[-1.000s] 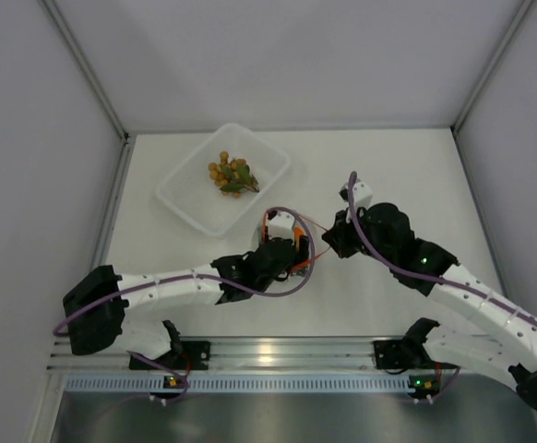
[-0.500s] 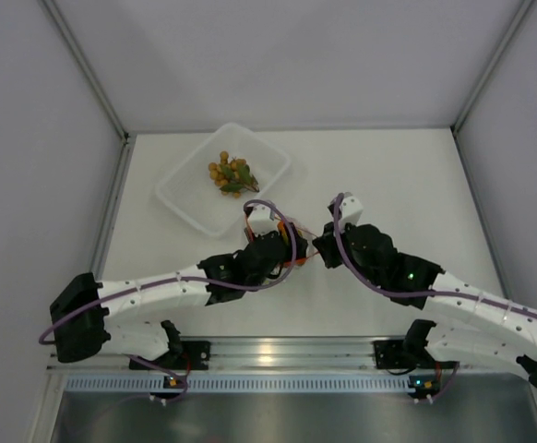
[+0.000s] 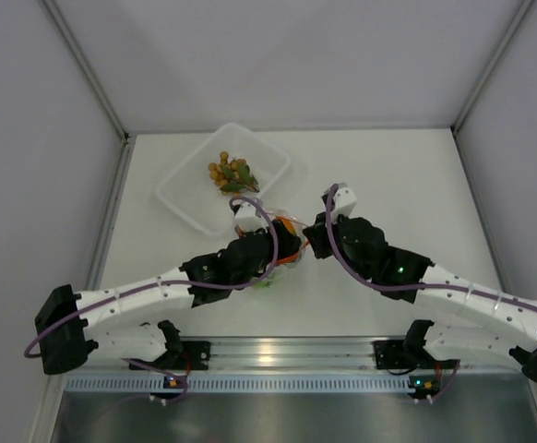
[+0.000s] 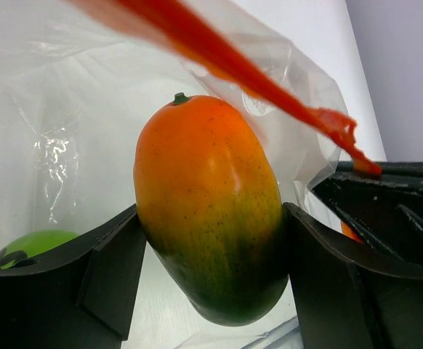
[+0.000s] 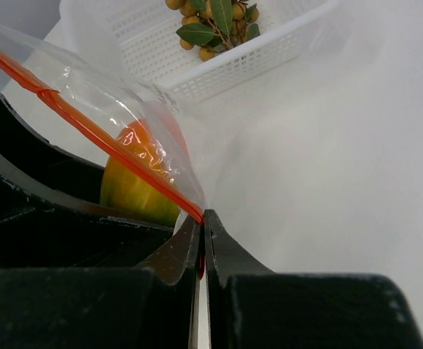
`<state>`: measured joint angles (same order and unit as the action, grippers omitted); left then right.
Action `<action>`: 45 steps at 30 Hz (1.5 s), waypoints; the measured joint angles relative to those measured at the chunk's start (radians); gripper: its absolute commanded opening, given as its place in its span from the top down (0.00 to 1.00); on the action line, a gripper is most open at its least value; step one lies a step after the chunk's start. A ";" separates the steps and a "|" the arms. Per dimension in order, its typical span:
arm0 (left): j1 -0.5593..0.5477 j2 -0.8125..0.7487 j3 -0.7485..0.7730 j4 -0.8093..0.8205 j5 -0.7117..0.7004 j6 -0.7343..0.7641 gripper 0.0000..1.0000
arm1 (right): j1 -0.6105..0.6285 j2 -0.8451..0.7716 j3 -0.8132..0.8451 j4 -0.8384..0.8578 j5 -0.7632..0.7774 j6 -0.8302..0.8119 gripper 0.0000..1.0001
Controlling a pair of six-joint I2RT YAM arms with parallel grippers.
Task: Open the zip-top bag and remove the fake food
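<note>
The zip-top bag [image 4: 88, 94] lies open, its red-orange zip strip [image 4: 219, 62] stretched above the fake food. My left gripper [image 4: 211, 212] reaches inside the bag and is shut on the orange-and-green mango [image 4: 197, 167], which touches both fingers. A round green ball [image 4: 30, 243] lies deeper in the bag at the left. My right gripper [image 5: 203, 214] is shut on the end of the zip strip [image 5: 110, 145], with the mango [image 5: 135, 193] just behind it. The cluster of tan balls with leaves [image 3: 232, 173] sits in the tray. In the top view both grippers [image 3: 282, 242] [image 3: 307, 238] meet at the table's middle.
The clear rectangular tray [image 3: 181, 198] stands at the back left, a short way beyond the grippers; its perforated wall [image 5: 248, 62] shows in the right wrist view. White walls close in the table on three sides. A metal rail runs along the near edge.
Both arms have shifted left and toward the tray, carrying the bag along. The left arm has lifted its gripper higher. Both grips are unchanged.
</note>
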<state>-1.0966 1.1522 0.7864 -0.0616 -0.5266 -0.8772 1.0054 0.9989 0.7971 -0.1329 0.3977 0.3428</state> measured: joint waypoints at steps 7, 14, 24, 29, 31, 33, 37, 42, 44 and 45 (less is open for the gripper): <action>0.006 -0.012 -0.006 0.002 0.039 0.027 1.00 | -0.016 0.023 0.061 -0.037 -0.018 -0.037 1.00; -0.010 -0.006 -0.006 -0.024 -0.032 0.007 1.00 | -0.013 0.008 0.063 -0.053 -0.051 -0.072 1.00; -0.011 0.095 0.081 -0.039 -0.249 -0.051 1.00 | 0.108 0.009 0.058 -0.101 0.078 -0.032 1.00; -0.001 0.096 0.102 -0.037 -0.296 -0.097 1.00 | 0.120 0.009 -0.012 -0.101 0.169 -0.005 1.00; -0.002 0.093 0.102 -0.039 -0.274 -0.114 1.00 | 0.121 0.009 -0.047 -0.077 0.214 0.007 1.00; 0.001 0.082 0.102 -0.040 -0.229 -0.133 1.00 | 0.123 0.010 -0.065 -0.053 0.246 0.011 1.00; 0.025 0.027 0.080 -0.037 -0.125 -0.186 1.00 | 0.122 0.024 -0.071 0.001 0.296 0.013 1.00; 0.054 -0.053 0.016 -0.019 -0.010 -0.238 1.00 | 0.104 0.057 -0.071 0.055 0.313 0.004 1.00; 0.056 -0.071 0.001 -0.017 0.027 -0.242 1.00 | 0.092 0.076 -0.071 0.068 0.300 -0.002 1.00; 0.059 -0.078 -0.004 -0.015 0.048 -0.241 1.00 | 0.083 0.085 -0.071 0.073 0.283 -0.004 1.00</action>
<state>-1.0374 1.0740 0.7822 -0.0765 -0.4789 -1.1187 1.0885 1.0843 0.7265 -0.0597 0.6811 0.3386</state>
